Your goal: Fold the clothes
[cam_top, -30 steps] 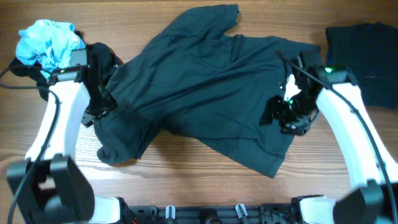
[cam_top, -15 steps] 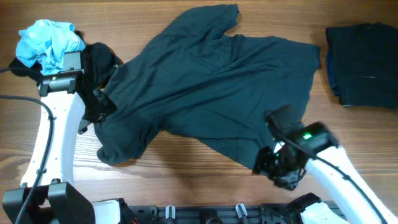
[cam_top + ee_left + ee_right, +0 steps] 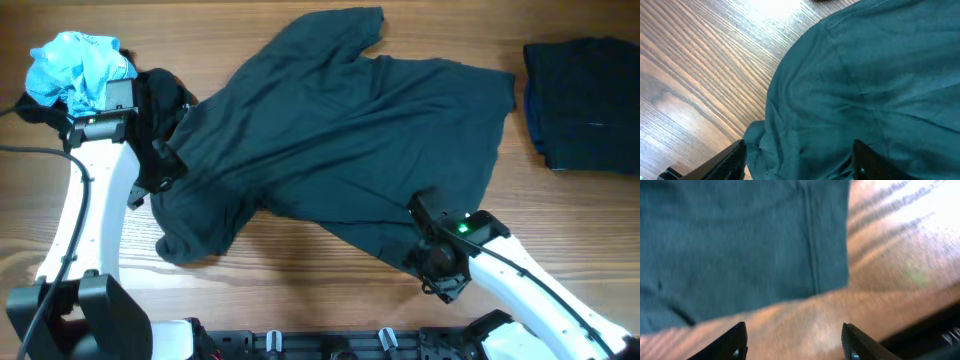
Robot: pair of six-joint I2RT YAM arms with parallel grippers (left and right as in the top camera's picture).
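Just beyond right jaws, T-shirt (image 3: 740,240)

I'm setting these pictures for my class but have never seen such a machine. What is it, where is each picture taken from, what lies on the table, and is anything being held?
This is a robot with two white arms, the left arm and the right arm, each ending in a two-finger gripper. The wide picture looks down from above the wooden table. The other two come from wrist cameras; the dark prongs at their bottom edges are the fingers. A large dark T-shirt lies spread out, with a crumpled light-blue garment at the far left and a folded dark pile at the far right. The left gripper is open over the shirt; the right gripper is open over wood by the shirt's corner. Nothing is held.
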